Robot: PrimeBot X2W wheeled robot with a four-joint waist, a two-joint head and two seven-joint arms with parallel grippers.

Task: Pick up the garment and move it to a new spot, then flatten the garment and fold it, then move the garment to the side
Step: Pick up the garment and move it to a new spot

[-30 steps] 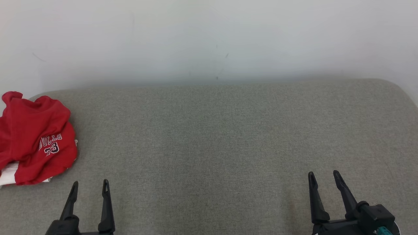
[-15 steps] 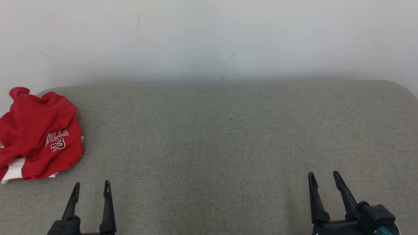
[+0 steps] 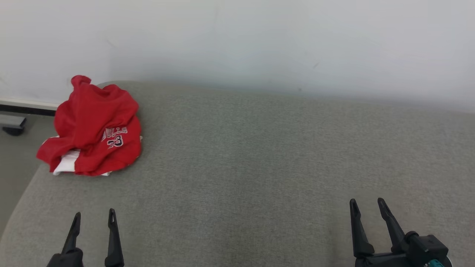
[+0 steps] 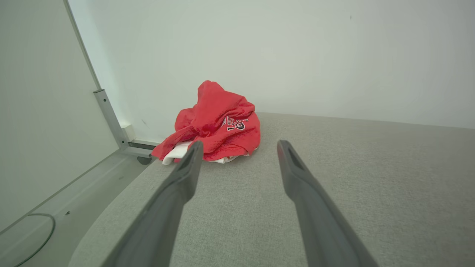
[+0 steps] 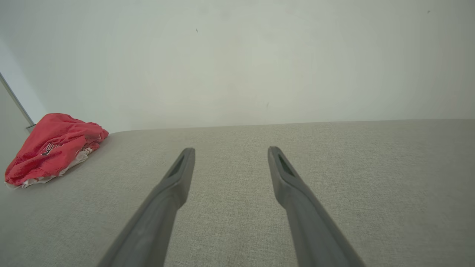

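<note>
Red garment (image 3: 92,126) lies crumpled at far-left corner of grey surface (image 3: 241,167), by the wall. Left gripper (image 3: 94,213) spread wide, empty, short of garment. Right gripper (image 3: 366,201) spread wide, empty, well apart.

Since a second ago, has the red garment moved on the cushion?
No. The red garment stays at the corner of the cushion; wall marks shifted equally: the camera turned.

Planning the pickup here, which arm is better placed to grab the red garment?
Left. The left tool is open and near the red garment, which lies ahead of it. The right tool, also open, sits far across the grey cushion.
</note>
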